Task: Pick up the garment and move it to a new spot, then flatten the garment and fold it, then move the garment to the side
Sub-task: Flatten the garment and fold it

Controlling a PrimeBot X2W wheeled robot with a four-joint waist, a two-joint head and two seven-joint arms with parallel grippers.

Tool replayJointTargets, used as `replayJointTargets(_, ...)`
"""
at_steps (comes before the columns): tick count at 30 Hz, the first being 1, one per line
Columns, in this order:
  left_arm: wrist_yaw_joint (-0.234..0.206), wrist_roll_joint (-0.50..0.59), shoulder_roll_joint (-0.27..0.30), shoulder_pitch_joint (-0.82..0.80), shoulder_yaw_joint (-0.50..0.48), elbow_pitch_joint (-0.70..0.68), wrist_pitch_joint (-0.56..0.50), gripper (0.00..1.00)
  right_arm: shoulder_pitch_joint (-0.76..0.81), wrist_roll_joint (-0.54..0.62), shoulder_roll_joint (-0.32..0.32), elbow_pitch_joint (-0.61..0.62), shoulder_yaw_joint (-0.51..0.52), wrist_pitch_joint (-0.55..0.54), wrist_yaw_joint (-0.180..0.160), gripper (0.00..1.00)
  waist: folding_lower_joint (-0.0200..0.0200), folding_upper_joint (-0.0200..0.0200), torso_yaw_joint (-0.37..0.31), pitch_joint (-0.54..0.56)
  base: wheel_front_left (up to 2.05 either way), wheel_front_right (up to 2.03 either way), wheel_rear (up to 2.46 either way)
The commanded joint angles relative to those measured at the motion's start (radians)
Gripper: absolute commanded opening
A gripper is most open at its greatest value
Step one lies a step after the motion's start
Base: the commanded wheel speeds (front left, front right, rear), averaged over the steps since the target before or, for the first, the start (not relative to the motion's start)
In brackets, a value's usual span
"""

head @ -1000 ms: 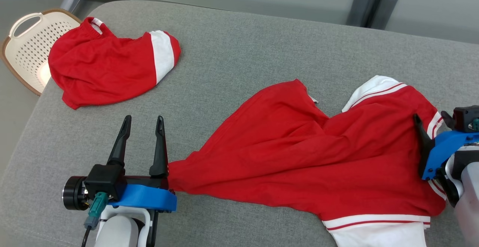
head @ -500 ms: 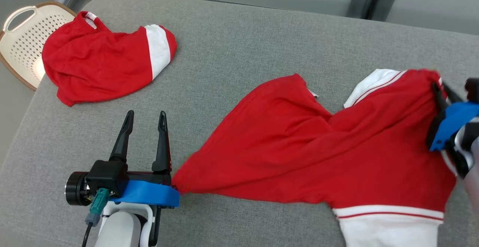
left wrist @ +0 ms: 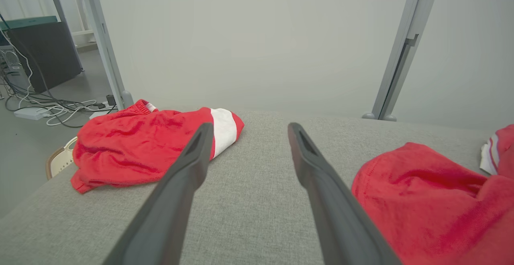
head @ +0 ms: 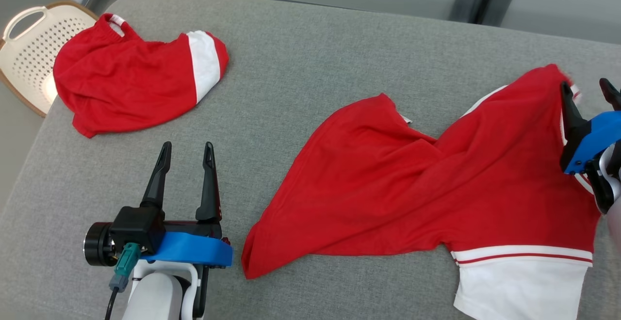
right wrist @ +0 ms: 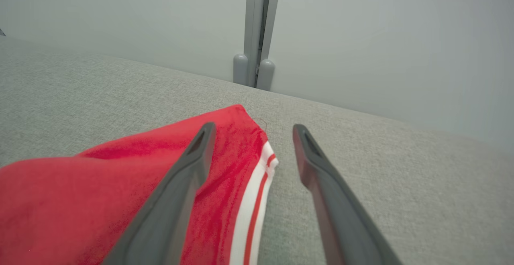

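Holds left gripper [head: 187, 144] spread wide and level, low over grey cushion [head: 310, 58], fingers forward. Has pulled corner of garment [head: 412, 189] away from it, rightward; now sprawled red across cushion's right half. Has unclamped right gripper [head: 584, 83]: parted again over striped hem. Leaves other red shirt [head: 126, 87] far left by basket [head: 24, 48].
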State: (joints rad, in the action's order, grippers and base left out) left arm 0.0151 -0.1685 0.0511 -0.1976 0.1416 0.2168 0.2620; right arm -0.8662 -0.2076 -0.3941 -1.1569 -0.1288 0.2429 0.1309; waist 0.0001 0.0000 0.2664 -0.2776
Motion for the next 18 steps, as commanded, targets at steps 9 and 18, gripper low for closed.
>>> replayJointTargets(9,0.012,0.022,-0.001,0.032,-0.033,0.009,0.004,1.0,0.154,-0.043,-0.004,0.224,0.075,0.022,0.0,1.0,-0.0001,0.0,-0.071,0.079,0.0,0.0,0.0)
replayJointTargets(18,0.033,0.052,-0.001,0.091,-0.088,0.014,0.004,1.0,0.466,-0.013,0.088,0.564,0.159,0.023,0.0,1.0,-0.0001,0.0,-0.139,0.156,0.0,0.0,0.0)
